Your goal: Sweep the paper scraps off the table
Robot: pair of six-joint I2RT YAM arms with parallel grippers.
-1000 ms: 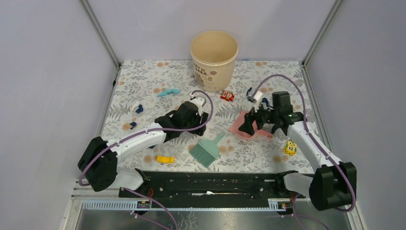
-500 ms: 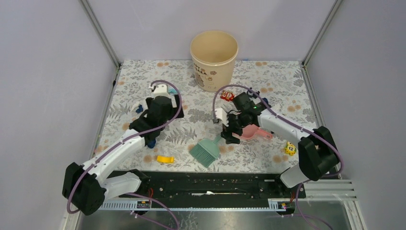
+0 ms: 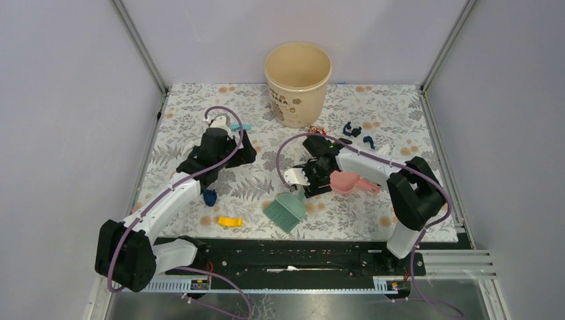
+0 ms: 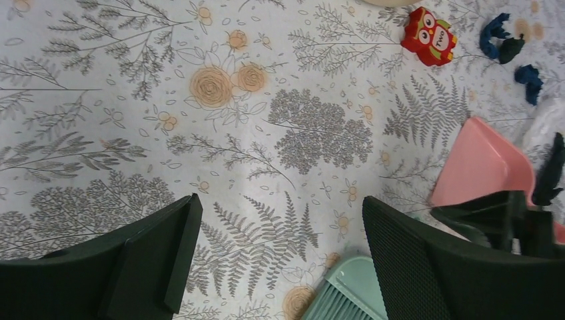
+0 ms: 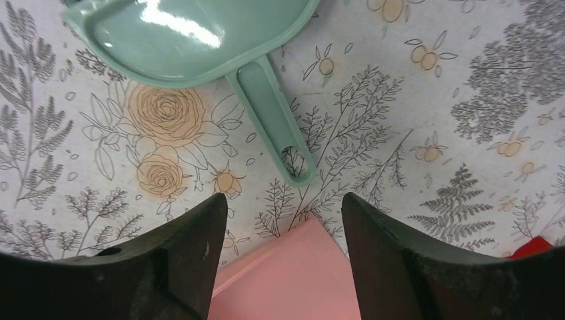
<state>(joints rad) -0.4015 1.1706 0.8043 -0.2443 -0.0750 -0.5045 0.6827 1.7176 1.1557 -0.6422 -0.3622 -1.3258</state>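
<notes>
Dark navy paper scraps (image 3: 353, 128) lie at the back right of the table (image 3: 400, 107), also seen as paper scraps (image 4: 496, 37) in the left wrist view. Another navy bit (image 3: 210, 197) lies by my left forearm, and a light-blue strip (image 3: 241, 126) peeks out behind my left wrist. A green brush (image 3: 286, 210) lies front centre, its handle (image 5: 273, 120) pointing at the pink dustpan (image 3: 346, 181). My right gripper (image 3: 312, 187) hangs open over the dustpan's left edge (image 5: 293, 273), holding nothing. My left gripper (image 3: 238, 155) stands wide open and empty over bare cloth (image 4: 280, 227).
A beige bucket (image 3: 298, 73) stands at the back centre. A red toy cube (image 3: 317, 131) sits in front of it. A flat yellow piece (image 3: 230, 221) lies near the front edge. Grey walls close in the table's left, back and right sides.
My left arm swung a little toward the back left and its jaws opened wide. My right arm moved left from over the dustpan toward the brush handle, its jaws narrowing a little.
</notes>
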